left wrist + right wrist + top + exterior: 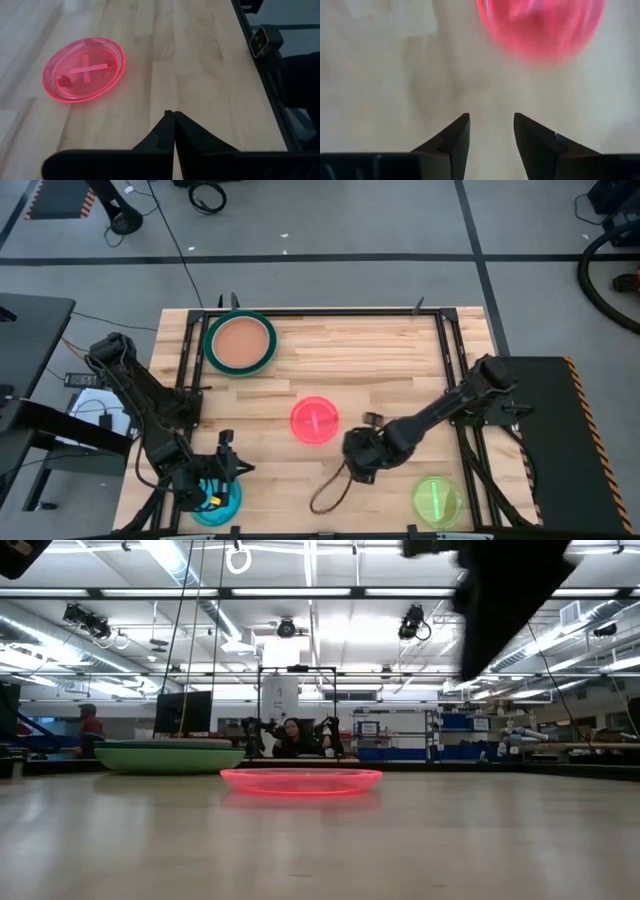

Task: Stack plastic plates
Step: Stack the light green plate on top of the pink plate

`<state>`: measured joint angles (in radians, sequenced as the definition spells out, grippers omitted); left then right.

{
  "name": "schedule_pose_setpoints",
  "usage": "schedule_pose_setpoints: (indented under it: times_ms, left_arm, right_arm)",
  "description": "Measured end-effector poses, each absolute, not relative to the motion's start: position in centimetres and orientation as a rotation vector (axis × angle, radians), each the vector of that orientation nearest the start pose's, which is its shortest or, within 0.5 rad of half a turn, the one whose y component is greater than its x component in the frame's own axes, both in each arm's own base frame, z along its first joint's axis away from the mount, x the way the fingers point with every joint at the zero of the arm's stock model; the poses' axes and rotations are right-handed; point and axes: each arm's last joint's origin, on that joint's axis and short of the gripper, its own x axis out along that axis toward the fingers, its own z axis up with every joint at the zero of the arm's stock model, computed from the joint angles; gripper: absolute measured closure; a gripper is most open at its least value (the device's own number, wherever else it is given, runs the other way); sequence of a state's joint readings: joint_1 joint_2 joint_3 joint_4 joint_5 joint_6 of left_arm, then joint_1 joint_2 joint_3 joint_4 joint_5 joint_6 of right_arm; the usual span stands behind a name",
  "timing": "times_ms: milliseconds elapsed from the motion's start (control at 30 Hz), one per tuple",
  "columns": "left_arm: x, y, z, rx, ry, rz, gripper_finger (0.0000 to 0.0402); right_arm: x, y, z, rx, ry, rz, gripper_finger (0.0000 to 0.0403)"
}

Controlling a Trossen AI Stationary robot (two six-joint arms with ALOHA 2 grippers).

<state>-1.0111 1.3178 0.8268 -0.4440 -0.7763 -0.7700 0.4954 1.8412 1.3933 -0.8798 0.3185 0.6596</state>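
Note:
A translucent red plate (pixel 314 420) lies flat mid-table; it also shows in the low view (pixel 300 780) and in the left wrist view (pixel 84 68). A stack with a green rim and a brownish-pink top plate (pixel 240 343) sits at the far left. A cyan plate (pixel 216 504) lies at the near left edge and a lime plate (pixel 438 500) at the near right. My left gripper (pixel 173 120) is shut and hangs by the cyan plate, pointing toward the red one. My right gripper (pixel 491 122) is open, just short of the red plate (pixel 540 25), on its near right side.
A dark metal frame (pixel 448 370) borders the wooden table. A loop of dark cable (pixel 330 490) hangs from the right arm. Bare wood spans the far right part. A person (pixel 293 735) sits in the room beyond the far edge.

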Motion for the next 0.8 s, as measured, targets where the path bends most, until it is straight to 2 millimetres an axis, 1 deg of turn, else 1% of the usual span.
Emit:
schedule_pose_setpoints:
  times_ms: [100, 133, 200, 300, 400, 500, 600, 800]
  left_arm:
    - [15.2, -20.1, 22.7, 0.002, 0.583, 0.033, 0.0386]
    - [15.4, -20.1, 22.7, -0.001, 0.573, 0.041, 0.0386]
    - [15.8, -19.9, 22.9, -0.023, 0.551, 0.061, 0.0386]
    - [16.6, -19.6, 23.1, -0.056, 0.521, 0.094, 0.0386]
    - [17.6, -18.9, 23.2, -0.029, 0.512, 0.124, 0.0386]
    - [18.7, -18.0, 23.3, 0.030, 0.507, 0.150, 0.0386]
    - [19.7, -17.0, 23.4, 0.060, 0.506, 0.178, 0.0386]
    - [21.1, -15.3, 23.3, 0.076, 0.543, 0.220, 0.0386]
  right_arm:
    - [30.2, 16.9, 22.3, 0.480, 1.297, -0.428, 0.0246]
    - [29.6, 17.4, 22.4, 0.587, 1.309, -0.511, 0.0248]
    - [28.4, 18.8, 22.3, 0.712, 1.318, -0.623, 0.0256]
    - [26.4, 21.8, 21.7, 0.811, 1.315, -0.712, 0.0273]
    - [24.5, 24.6, 21.1, 0.941, 1.337, -0.775, 0.0287]
    - [23.0, 26.3, 20.3, 1.022, 1.429, -0.883, 0.0294]
    - [22.8, 26.7, 19.0, 1.049, 1.490, -0.982, 0.0305]
    - [23.8, 26.5, 17.0, 1.043, 1.506, -1.072, 0.0313]
